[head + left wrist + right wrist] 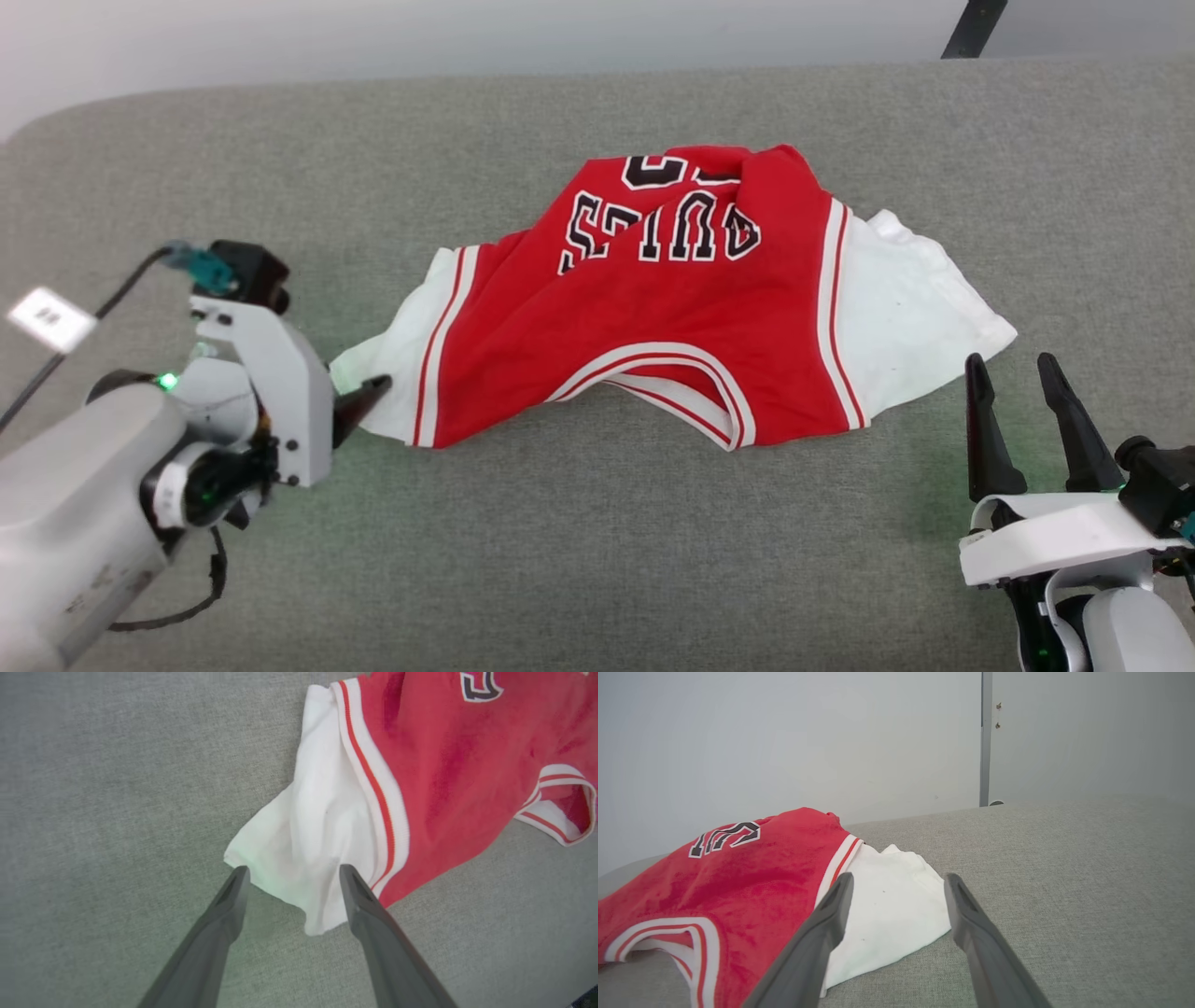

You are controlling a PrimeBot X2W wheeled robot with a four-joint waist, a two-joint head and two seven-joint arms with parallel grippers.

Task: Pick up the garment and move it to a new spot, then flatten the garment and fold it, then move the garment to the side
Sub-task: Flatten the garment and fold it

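This is looking like a plain robot test room or lab. A wide grey fabric-covered surface with a rounded corner is stretching across the head view, and a bare pale wall is rising right behind it, carrying a grey vertical strip with small fittings beside it. A dark slanted pole is showing past the far edge, and a white tag is hanging on a black cable over the surface
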